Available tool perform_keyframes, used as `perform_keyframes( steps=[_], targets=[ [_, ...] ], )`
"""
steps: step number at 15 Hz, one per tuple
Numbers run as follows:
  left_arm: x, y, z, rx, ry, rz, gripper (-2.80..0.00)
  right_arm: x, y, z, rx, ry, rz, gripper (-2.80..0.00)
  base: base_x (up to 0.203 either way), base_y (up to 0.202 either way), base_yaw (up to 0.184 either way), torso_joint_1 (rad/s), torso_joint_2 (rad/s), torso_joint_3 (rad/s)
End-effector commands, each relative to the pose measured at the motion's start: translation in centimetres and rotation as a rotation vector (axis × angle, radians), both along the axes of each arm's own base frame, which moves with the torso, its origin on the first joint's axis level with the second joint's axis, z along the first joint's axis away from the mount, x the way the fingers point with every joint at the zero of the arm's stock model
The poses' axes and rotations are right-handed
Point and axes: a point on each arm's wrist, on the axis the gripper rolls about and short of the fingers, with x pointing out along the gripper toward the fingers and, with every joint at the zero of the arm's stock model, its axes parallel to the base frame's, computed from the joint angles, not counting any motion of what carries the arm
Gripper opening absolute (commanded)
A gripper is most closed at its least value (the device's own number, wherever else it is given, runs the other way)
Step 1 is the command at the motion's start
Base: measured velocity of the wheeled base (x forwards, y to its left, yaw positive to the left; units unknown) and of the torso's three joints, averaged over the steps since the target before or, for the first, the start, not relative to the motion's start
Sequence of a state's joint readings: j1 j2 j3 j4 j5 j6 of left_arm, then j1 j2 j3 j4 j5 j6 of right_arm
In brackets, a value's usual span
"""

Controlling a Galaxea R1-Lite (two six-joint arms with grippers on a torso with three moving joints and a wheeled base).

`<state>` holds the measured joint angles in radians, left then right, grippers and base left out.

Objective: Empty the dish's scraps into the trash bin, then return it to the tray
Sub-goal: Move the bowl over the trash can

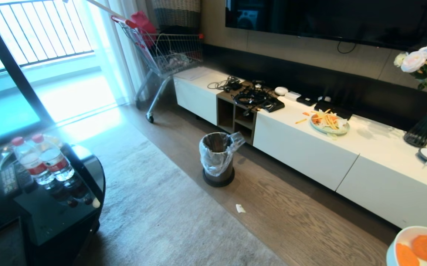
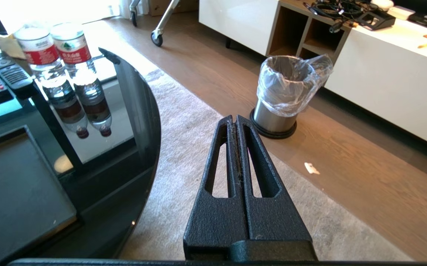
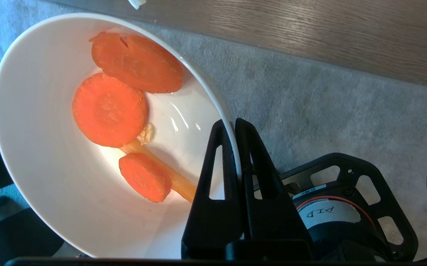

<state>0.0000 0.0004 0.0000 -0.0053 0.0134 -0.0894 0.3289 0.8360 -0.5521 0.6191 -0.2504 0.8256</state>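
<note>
The right gripper [image 3: 233, 127] is clamped on the rim of the dish [image 3: 50, 192] — one finger inside the bowl, the other outside, the white wall pinched between them. In the head view the dish [image 1: 407, 234] shows only at the lower right corner, well apart from the trash bin [image 1: 217, 159] and on the near side of it, held over the grey carpet [image 1: 161, 214]. The scraps [image 3: 110, 110] lie inside the dish: three orange carrot slices, two large ones overlapping near the far wall and a smaller one nearer the gripper, with a pale yellowish strip [image 3: 161, 173] lying under them.

The trash bin stands on the wooden floor [image 1: 291, 207] just in front of the white TV cabinet [image 1: 309, 147], its clear bag liner folded over the rim and its inside dark. A small white bit of litter [image 1: 240, 208] lies on the floor on the near side of the bin.

The left gripper [image 2: 235, 120] hangs with its fingers pressed together and nothing between them — it points over the carpet toward the bin. The tray [image 2: 13, 184] rests on the round black table [image 2: 139, 111], well to the left of the bin, with two water bottles [image 1: 43, 160] standing on the table beyond it.
</note>
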Motion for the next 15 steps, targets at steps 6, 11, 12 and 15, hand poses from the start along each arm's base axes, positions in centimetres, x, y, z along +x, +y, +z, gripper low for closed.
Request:
perform_keyframes(
  steps=[6,11,12,15],
  targets=[
    [0.0,0.0,0.01,0.0,-0.001,0.0,-2.8,0.02,0.0,0.05,0.0,0.001,-0.005,-2.8,0.187,0.0,0.002,0.001,0.0,-0.001],
    [0.0,0.0,0.01,0.0,-0.001,0.0,-2.8,0.06,0.02,0.06,0.002,0.0,-0.003,-2.8,0.188,0.0,0.0,0.003,0.0,0.002],
    [0.01,0.0,0.01,0.0,0.0,0.0,-2.8,0.04,0.01,0.04,0.002,0.0,-0.004,-2.8,0.164,0.0,0.003,0.002,0.0,0.006],
    [0.0,0.0,0.01,-0.001,-0.001,0.0,-2.8,0.03,0.02,0.03,0.002,0.0,-0.002,-2.8,0.029,0.0,0.0,0.002,0.0,-0.001]
  ],
)
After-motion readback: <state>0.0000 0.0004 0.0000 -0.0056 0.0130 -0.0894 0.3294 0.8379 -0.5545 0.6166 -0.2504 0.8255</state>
